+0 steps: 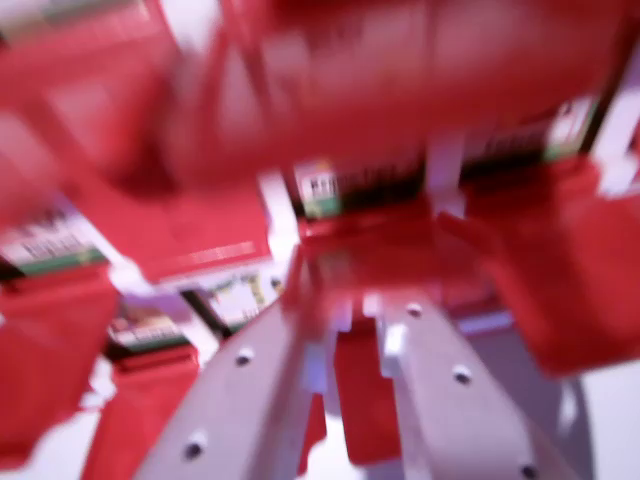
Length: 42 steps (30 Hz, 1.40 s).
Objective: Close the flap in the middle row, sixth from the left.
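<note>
The wrist view is heavily blurred by motion. A red game board with several red flaps (375, 245) fills the picture; some flaps show small picture cards (320, 190) under them. My gripper (355, 320), two grey fingers with screws, rises from the bottom edge and its tips sit close against a red flap at the centre. The left finger (235, 400) and the right finger (450, 390) stand slightly apart with a red flap showing in the gap. Whether the tips touch the flap is lost in the blur.
More red flaps (560, 270) stand at the wrist view's right and lower left (50, 350). White board or table surface (610, 420) shows at the bottom right corner. A large red blur (400, 70) covers the top.
</note>
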Available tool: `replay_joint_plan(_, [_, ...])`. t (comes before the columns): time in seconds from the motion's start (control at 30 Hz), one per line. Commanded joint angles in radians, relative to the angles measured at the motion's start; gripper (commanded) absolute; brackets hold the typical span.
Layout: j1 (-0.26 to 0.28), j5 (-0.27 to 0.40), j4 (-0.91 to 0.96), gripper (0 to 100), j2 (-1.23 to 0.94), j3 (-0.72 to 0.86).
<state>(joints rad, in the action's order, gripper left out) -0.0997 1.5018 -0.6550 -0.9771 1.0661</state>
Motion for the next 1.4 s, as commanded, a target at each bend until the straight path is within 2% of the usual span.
replay_joint_plan(0.0, [0.003,0.018,0.080,0,-0.043,-0.144])
replay_joint_plan(0.17, [-0.011,0.014,0.164,0,-0.048,-0.152])
replay_joint_plan(0.87, [-0.009,0.018,0.124,0,-0.150,-0.003])
replay_joint_plan(1.13, [-0.008,0.020,0.080,0,-0.313,0.132])
replay_joint_plan(1.37, [-0.011,0.040,-0.067,0,-0.535,0.244])
